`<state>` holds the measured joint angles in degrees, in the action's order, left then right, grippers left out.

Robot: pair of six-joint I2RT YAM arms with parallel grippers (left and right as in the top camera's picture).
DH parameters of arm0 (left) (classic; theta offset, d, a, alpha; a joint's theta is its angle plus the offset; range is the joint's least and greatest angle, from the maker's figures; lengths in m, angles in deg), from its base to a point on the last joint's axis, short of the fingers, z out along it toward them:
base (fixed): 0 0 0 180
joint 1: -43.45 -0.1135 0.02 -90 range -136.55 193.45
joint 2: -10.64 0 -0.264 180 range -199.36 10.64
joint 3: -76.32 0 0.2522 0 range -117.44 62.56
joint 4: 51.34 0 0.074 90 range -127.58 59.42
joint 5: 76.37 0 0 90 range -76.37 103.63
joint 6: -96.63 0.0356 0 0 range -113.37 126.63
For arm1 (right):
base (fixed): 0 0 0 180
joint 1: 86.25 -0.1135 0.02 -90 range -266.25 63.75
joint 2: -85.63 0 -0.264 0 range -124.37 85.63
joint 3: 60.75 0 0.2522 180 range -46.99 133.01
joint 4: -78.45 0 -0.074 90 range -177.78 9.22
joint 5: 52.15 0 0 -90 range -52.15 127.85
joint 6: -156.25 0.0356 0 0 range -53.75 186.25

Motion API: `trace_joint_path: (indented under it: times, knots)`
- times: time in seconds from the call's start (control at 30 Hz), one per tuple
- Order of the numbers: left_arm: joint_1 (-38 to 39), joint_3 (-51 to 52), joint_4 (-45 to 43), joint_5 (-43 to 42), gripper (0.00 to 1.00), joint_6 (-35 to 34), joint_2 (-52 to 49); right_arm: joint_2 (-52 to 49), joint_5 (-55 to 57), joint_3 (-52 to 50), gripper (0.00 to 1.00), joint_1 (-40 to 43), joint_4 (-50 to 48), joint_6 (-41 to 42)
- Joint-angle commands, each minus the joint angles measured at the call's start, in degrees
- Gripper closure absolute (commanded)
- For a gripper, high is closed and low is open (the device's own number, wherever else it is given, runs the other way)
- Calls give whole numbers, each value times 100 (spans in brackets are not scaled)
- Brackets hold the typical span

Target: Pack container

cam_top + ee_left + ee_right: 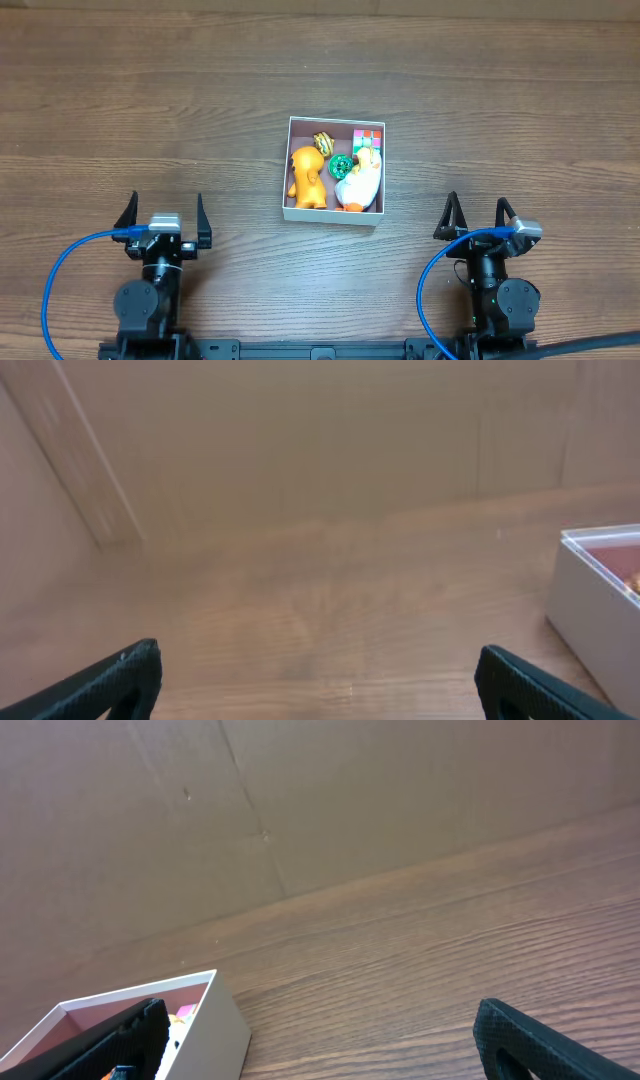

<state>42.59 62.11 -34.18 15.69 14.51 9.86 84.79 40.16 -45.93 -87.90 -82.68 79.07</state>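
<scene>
Bench (150, 100): dark brown wood, grain running left-right, filling overhead view.
Orange toy (306, 178): lying lengthwise, sitting at left of toy group.
White toy (360, 182): orange patches showing, lying just right of orange toy.
Green toy (341, 165): small, round, sitting between those two.
Cube (368, 138): coloured squares showing, sitting just beyond white toy.
Striped toy (322, 141): yellow-brown, sitting just beyond orange toy, near cube.
Board (300, 440): plain tan, standing behind bench in both wrist views, seams showing.
</scene>
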Motion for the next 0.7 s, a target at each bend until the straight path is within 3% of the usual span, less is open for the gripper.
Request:
trace_joint_path:
  times: [0.0, 0.67]
  knots:
    - [-35, 20, 83, 85, 0, -361, 59, 68, -33, -61, 0, -22, -57, -46]
    - [-35, 17, 92, -186, 0, -363, 57, 68, -33, -61, 0, -22, -57, -46]
